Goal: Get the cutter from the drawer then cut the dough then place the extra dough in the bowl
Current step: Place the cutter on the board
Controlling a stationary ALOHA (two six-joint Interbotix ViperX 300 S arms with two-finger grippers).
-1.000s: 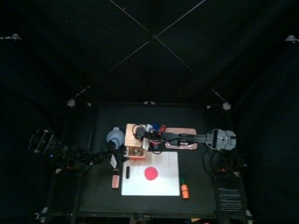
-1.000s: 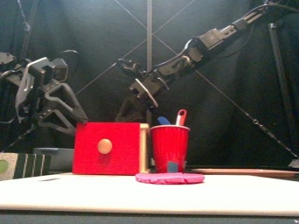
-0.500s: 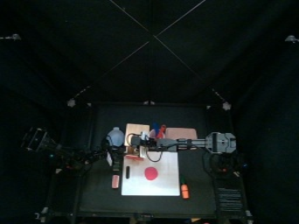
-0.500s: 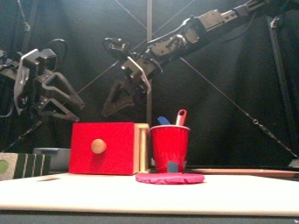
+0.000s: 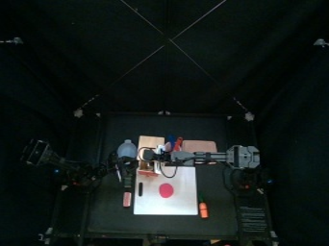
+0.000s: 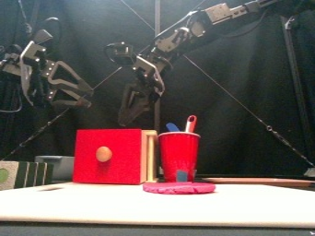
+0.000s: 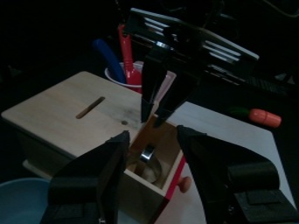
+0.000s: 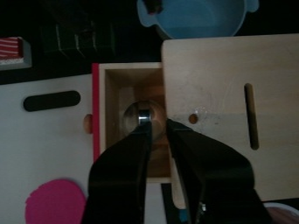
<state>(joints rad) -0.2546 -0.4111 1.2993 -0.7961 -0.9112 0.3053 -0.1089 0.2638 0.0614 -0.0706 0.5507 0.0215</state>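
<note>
Over the table (image 5: pixel 106 207), centre the right fingers (image 8: pixel 158 124), narrowly parted and empty, on the cutter (image 8: pixel 140 114) below them in the open drawer (image 8: pixel 118 84); descend straight, then pinch. Leave the wide, empty left fingers (image 7: pixel 152 138) clear.

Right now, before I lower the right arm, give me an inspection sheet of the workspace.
Surface: black table, white board lying on it.
Job's things: wooden box, drawer open, cutter lying inside; pink dough on the board, a whole disc; blue-grey bowl beside the box.
Clutter: red cup holding toy knives behind the dough; orange toy near the board's front right corner; small red toy left of the board.
Grippers: right gripper above the open drawer, jaws open over the cutter, not touching it; left gripper raised at the left, jaws open.
Cables: black ones along the arms.
Surroundings: black curtains.
</note>
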